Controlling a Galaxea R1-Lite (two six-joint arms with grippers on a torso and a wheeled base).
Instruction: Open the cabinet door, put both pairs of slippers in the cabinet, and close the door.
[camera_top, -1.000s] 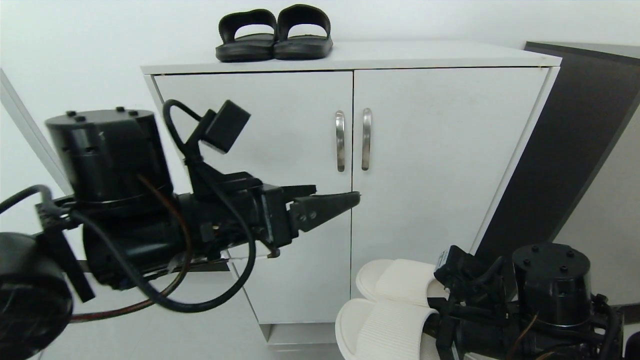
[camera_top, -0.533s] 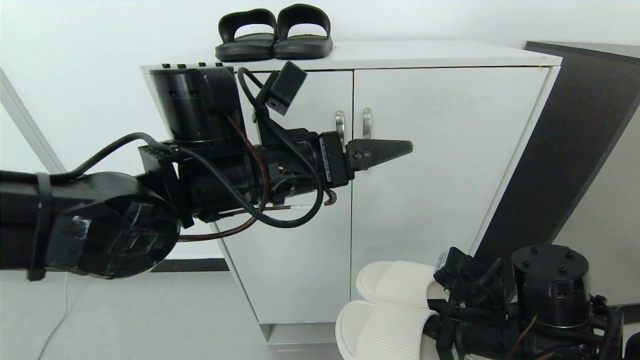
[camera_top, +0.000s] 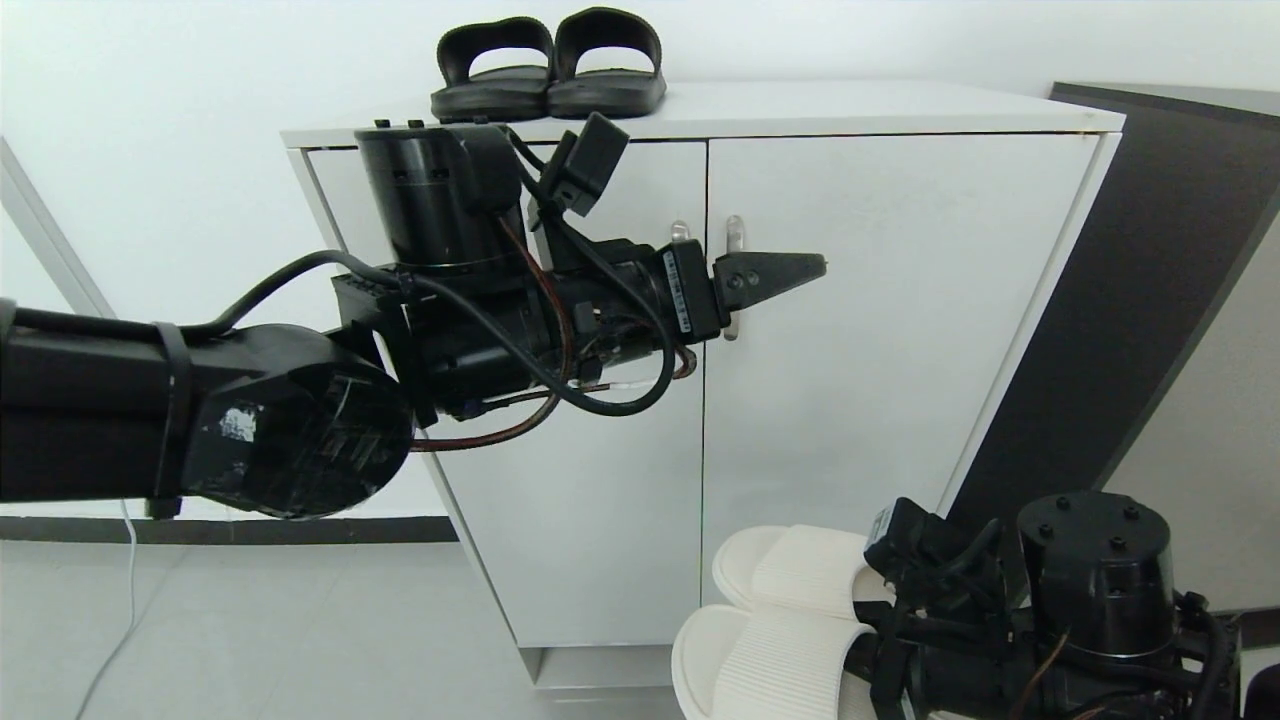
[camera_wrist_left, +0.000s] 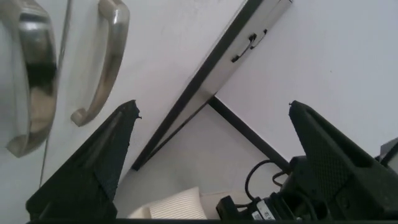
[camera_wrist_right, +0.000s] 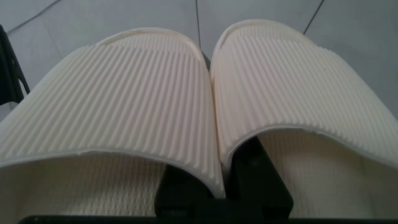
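The white cabinet (camera_top: 880, 300) stands with both doors shut, and its two metal handles (camera_top: 734, 232) meet at the centre seam. A pair of black slippers (camera_top: 548, 68) rests on top of it. My left gripper (camera_top: 800, 268) hovers level with the handles, just in front of the right door. In the left wrist view it (camera_wrist_left: 214, 118) is open, fingers wide apart, with the handles (camera_wrist_left: 102, 62) beside one finger. Low at the right, my right gripper (camera_top: 890, 615) is shut on a pair of white ribbed slippers (camera_top: 790, 620), held side by side (camera_wrist_right: 205, 99).
A dark panel (camera_top: 1150, 300) leans against the cabinet's right side. Grey floor (camera_top: 300, 620) lies open to the left of the cabinet, with a thin cable (camera_top: 110, 640) trailing across it. A white wall runs behind.
My left arm has risen and swung right, bringing its gripper from mid-door height up to the handles. The right arm and the white slippers have barely moved.
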